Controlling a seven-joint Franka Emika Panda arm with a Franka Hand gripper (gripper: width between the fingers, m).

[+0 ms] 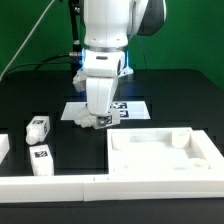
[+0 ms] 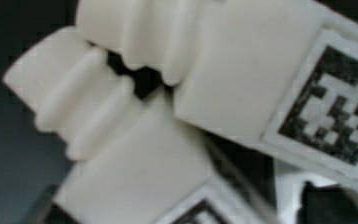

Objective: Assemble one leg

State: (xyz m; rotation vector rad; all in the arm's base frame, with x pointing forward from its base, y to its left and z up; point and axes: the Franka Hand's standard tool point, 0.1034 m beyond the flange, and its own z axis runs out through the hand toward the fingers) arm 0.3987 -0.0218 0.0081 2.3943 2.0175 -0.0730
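Here, claw low at a leg, tabletop nearby

Leg: small chunky white peg, centre of the exterior frame, mostly hidden.
Close up: shares the wrist frame with another leg, tilted, tag at right.
Second leg: lower left, lying down.
Third leg: just below, tag up.

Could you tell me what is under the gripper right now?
The marker board lies under the gripper, with some of its tags showing. Two white tagged parts, probably legs, fill the wrist view. The gripper hides part of the board, and finger contact cannot be seen.
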